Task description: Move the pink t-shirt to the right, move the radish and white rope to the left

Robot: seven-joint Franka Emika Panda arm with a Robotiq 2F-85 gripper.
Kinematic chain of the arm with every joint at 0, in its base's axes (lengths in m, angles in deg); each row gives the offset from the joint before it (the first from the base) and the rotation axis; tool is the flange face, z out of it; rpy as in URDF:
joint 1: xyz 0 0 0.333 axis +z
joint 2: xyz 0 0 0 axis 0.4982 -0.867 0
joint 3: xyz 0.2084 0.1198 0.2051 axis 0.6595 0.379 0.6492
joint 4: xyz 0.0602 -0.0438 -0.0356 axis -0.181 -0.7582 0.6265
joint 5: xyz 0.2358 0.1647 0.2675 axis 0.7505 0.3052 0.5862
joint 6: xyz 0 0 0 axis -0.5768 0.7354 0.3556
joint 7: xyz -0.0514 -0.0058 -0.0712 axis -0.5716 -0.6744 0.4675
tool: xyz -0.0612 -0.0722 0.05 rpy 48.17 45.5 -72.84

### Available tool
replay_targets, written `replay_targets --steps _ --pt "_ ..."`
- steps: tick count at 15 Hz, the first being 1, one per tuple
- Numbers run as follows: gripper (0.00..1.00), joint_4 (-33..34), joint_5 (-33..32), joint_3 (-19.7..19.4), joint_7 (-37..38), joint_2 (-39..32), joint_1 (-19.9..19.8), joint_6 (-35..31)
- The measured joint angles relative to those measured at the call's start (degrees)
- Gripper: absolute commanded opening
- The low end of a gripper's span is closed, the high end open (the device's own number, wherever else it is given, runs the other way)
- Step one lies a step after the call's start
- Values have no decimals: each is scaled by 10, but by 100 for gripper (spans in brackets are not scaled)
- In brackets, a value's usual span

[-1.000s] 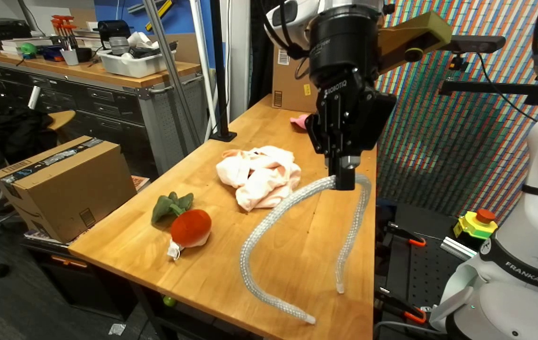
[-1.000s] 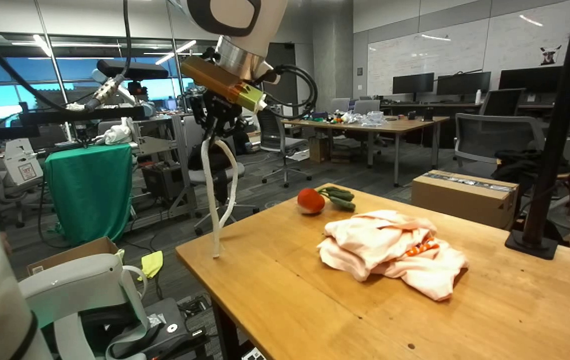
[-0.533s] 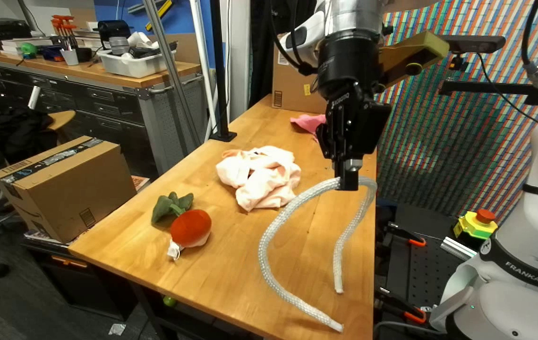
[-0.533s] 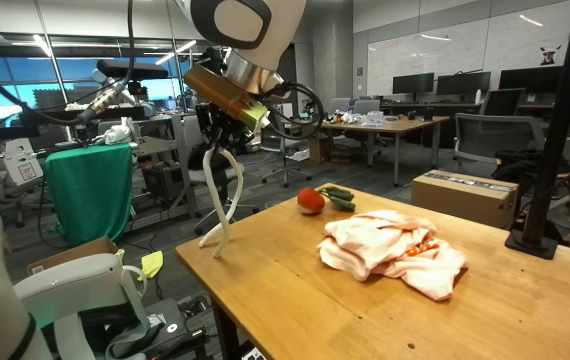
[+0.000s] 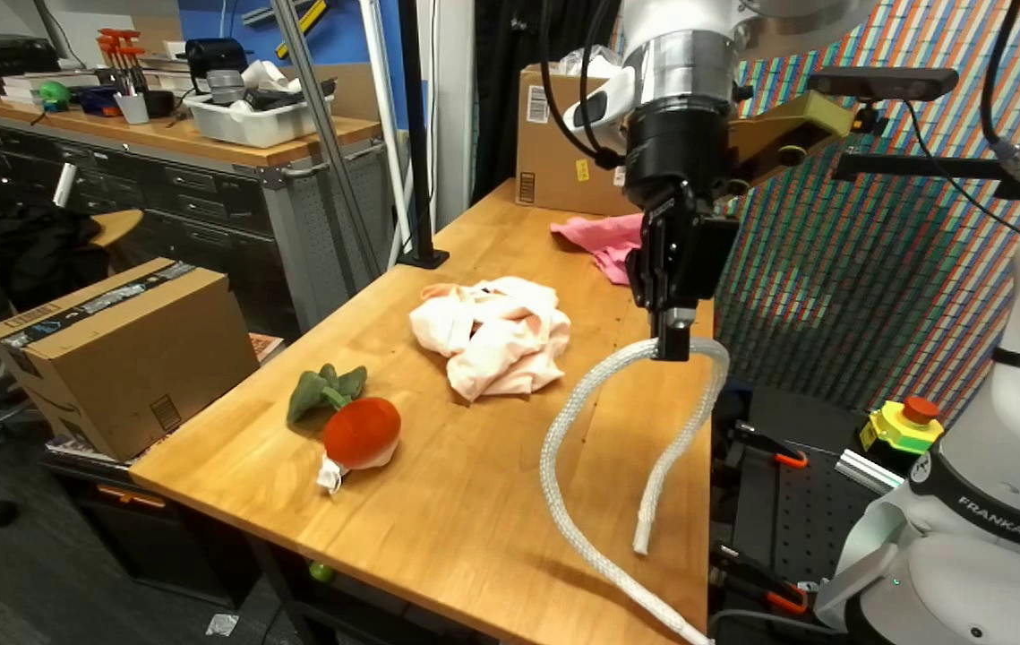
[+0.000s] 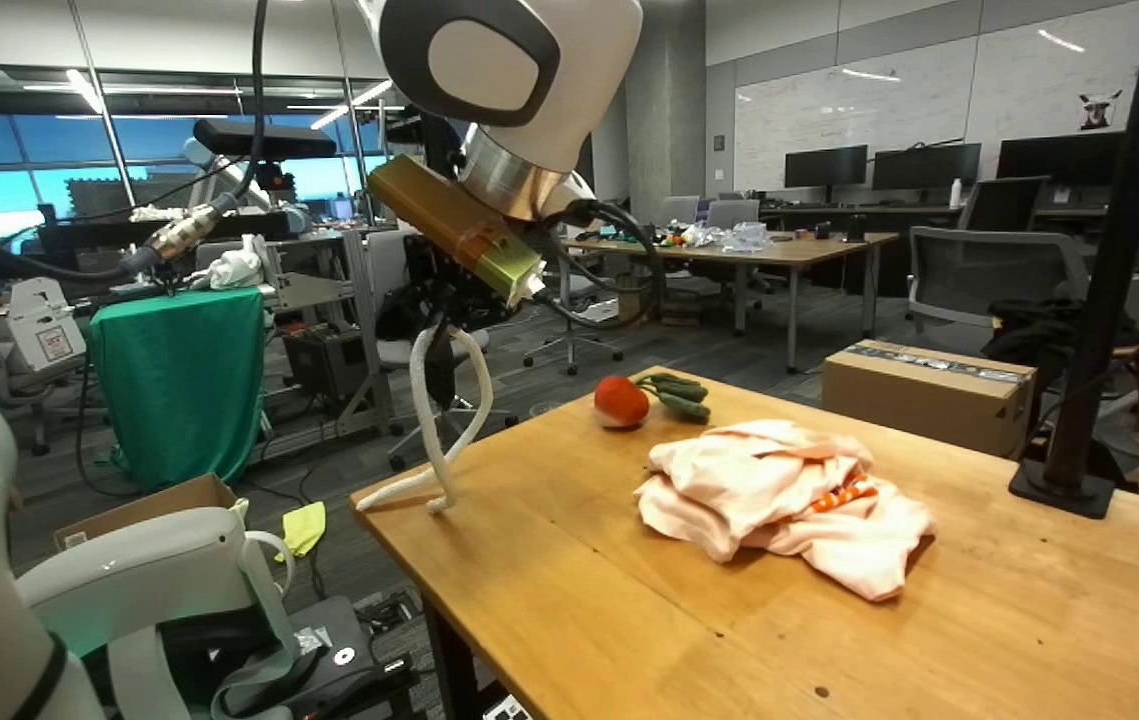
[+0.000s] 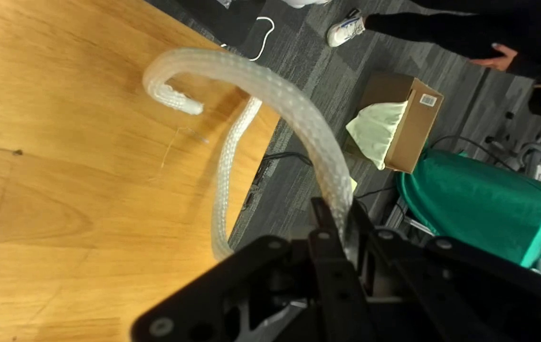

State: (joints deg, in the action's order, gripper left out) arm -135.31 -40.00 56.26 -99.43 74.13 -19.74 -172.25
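Wooden tabletop: one white rope, arched, pinched in my gripper, one end newly slid farther from the radish; rope's release seems outstanding.

In an exterior view, the gripper obscures part of the pink t-shirt toward the far end of the table and the gripped stretch of the white rope; the bottom frame edge crops one rope end. Wrist view: person cut off by the frame.
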Motion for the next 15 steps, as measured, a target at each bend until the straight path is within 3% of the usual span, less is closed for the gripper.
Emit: replay_targets --steps 15 --pt "8 -80 -1 -41 115 12 -64 -127"
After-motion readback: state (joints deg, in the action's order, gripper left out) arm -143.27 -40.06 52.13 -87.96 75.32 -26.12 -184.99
